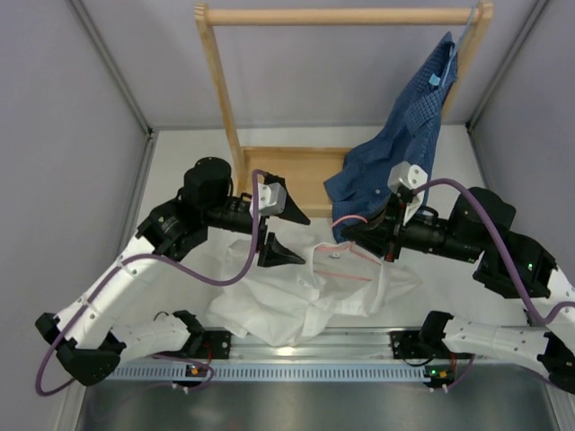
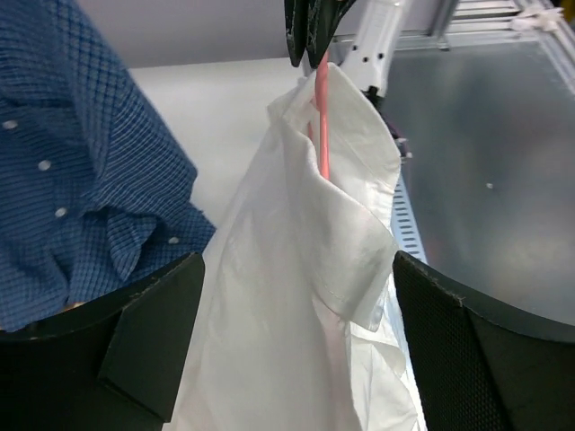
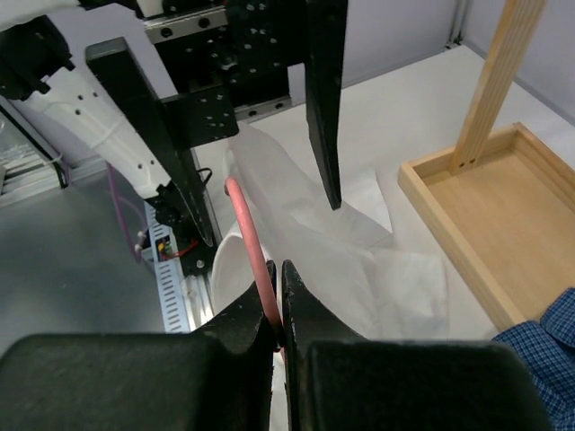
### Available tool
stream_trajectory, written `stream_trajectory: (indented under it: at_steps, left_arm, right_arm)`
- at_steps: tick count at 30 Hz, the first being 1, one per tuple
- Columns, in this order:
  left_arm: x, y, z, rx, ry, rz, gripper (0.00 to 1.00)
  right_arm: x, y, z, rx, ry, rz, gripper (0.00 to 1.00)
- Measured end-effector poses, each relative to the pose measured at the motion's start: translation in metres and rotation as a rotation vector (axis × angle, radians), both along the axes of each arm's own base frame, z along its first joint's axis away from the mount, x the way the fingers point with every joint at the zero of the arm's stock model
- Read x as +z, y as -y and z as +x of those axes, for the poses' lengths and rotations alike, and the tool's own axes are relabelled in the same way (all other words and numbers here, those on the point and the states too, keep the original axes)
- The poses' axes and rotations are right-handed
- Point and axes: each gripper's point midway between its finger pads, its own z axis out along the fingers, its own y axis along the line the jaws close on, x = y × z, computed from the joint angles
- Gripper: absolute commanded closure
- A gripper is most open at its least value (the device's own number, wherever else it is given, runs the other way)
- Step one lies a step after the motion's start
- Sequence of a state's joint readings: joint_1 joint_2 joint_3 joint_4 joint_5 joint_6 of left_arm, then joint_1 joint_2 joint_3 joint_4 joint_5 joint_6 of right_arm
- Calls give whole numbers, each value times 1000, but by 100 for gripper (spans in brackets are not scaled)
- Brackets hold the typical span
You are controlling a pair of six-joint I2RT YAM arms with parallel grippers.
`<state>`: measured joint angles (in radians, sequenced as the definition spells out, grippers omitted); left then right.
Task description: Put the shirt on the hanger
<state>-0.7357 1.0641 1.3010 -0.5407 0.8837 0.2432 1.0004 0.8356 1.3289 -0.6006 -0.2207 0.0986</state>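
Note:
The white shirt lies crumpled on the table, and its collar end is lifted on the pink hanger. My right gripper is shut on the hanger's pink wire and holds it up. In the left wrist view the shirt drapes over the hanger and hangs down between the wide-apart fingers of my left gripper, which is open and grips nothing. From above, the left gripper sits just left of the collar, facing the right gripper.
A dark blue checked shirt hangs from the wooden rack at the back right, and its hem reaches down near my right arm. The rack's wooden tray base lies behind the grippers. A metal rail runs along the near edge.

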Motion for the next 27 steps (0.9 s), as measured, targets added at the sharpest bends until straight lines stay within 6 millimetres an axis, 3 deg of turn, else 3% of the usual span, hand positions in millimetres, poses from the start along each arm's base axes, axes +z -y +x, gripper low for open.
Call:
stream_trajectory:
  at_steps: [3, 4, 5, 10, 11, 13, 14, 15, 22, 23, 24, 25, 27]
  left_arm:
    - [-4, 8, -6, -94, -28, 7, 31]
    - [-9, 9, -7, -113, -45, 17, 50]
    - [-12, 10, -8, -124, -64, 27, 55]
    - [-22, 12, -10, -152, -102, 50, 53]
    - [-22, 12, -10, -152, -104, 52, 62]
    - [-22, 12, -11, -154, -109, 52, 69]
    - [-22, 12, -11, -156, -110, 52, 80]
    - [-22, 11, -12, -158, -113, 52, 100]
    - [-23, 11, -13, -172, -106, 50, 100]
    - [-23, 11, -13, -174, -103, 50, 100]
    - [-23, 11, -13, -175, -100, 49, 100]
    - [-24, 11, -13, -176, -99, 51, 100]
    - [-26, 9, -16, -181, -107, 60, 100]
  right_arm:
    - [3, 2, -6, 22, 6, 13, 100]
    - [4, 2, -7, 27, 6, 14, 100]
    - [4, 2, -8, 31, 6, 14, 100]
    - [-1, -3, -6, 39, -5, -2, 100]
    - [-2, -3, -6, 39, -6, -5, 100]
    - [-5, -6, -4, 41, -13, -14, 100]
    - [-6, -8, -4, 44, -16, -18, 100]
    - [-7, -9, -3, 44, -18, -21, 100]
    - [-9, -8, -6, 54, -23, -18, 100]
    - [-10, -7, -7, 54, -26, -16, 96]
    - [-11, -6, -8, 54, -29, -14, 67]
    - [-12, -5, -9, 55, -36, -11, 51]
    - [-11, 0, -11, 48, -29, -3, 43]
